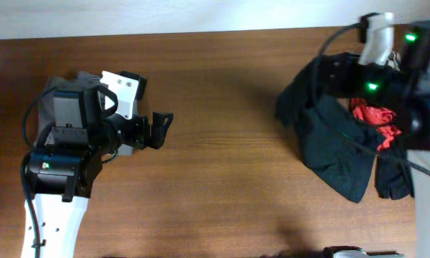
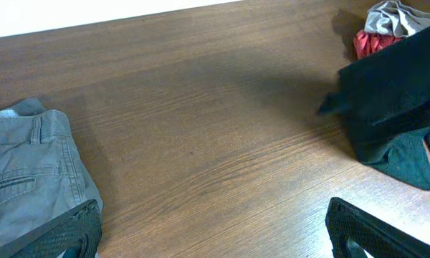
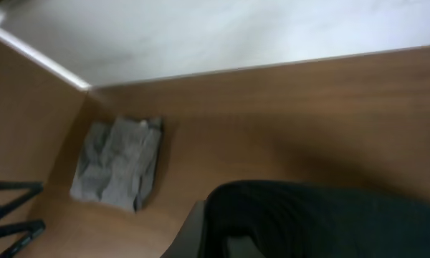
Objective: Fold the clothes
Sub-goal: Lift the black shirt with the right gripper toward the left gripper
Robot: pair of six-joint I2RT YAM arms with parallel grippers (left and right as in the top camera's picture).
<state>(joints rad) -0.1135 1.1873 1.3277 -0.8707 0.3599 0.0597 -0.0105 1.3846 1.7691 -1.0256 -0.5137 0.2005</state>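
My left gripper [image 1: 160, 129] hangs wide open and empty over the left end of the table [image 1: 229, 186] beside the grey trousers [image 2: 29, 172], while at the table's right end black T-shirt [image 1: 337, 154] fabric hides my right gripper [image 1: 328, 75], its jaws shut.

Open table [image 1: 222, 143] between grey trousers [image 2: 29, 165] and black garment [image 1: 330, 154].

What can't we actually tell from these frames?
1. right gripper: shut, but its jaws are out of sight. Overhead, the right arm covers it; in the right wrist view, the black garment fills the foreground.
2. grey trousers: overhead, the left arm hides most; the left wrist view cuts them at the edge.
3. red piece: mostly under the right arm overhead; type unclear.
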